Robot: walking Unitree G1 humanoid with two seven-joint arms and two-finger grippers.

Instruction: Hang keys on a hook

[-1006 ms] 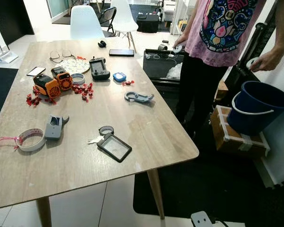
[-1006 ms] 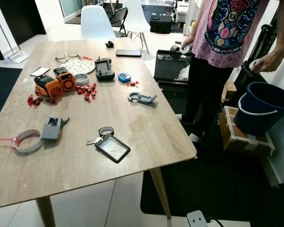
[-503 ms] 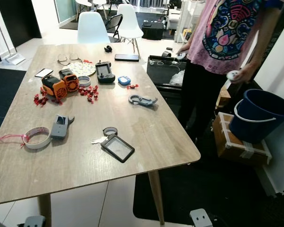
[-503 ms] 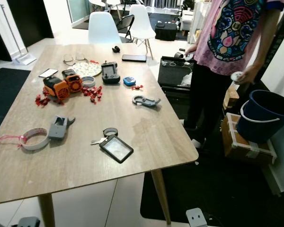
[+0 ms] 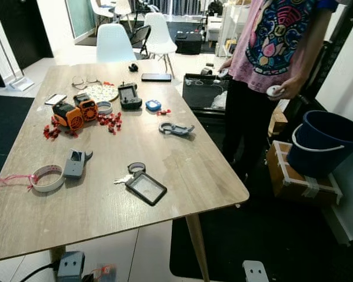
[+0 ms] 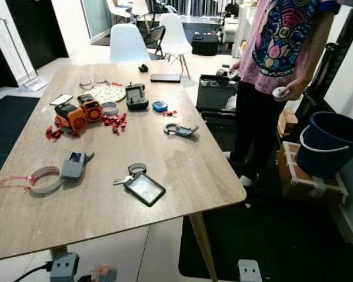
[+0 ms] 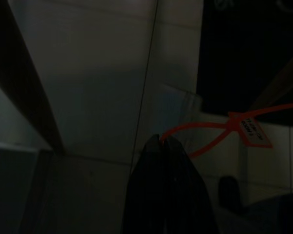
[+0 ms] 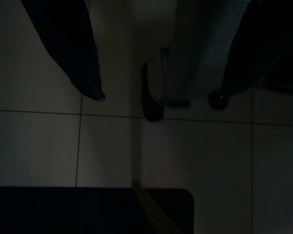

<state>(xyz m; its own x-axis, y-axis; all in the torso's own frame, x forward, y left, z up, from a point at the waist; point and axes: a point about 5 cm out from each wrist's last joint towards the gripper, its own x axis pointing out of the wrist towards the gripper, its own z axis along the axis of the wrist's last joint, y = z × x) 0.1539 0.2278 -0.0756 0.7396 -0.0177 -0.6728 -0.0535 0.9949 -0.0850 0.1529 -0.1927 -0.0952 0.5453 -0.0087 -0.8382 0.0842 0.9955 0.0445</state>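
Task not started, by the look of it. Keys point(image 5: 123, 178) lie on table point(image 5: 182, 161) near front edge, touching a black card holder point(image 5: 145, 188). Grey hook-shaped clip spotted on the table. Both arms hang idle: left gripper point(image 7: 162, 141) pinched closed on an orange-red tagged strap, right gripper point(image 8: 161, 73) spread apart.

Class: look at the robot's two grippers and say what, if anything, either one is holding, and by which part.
The left gripper holds an orange-red tagged strap in its fingertips. The left gripper hangs shut over the floor; the right gripper hangs open. The keys lie untouched on the table.

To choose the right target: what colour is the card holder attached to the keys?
Black frame, greyish clear window: card holder beside the keys, best in the left eye view.
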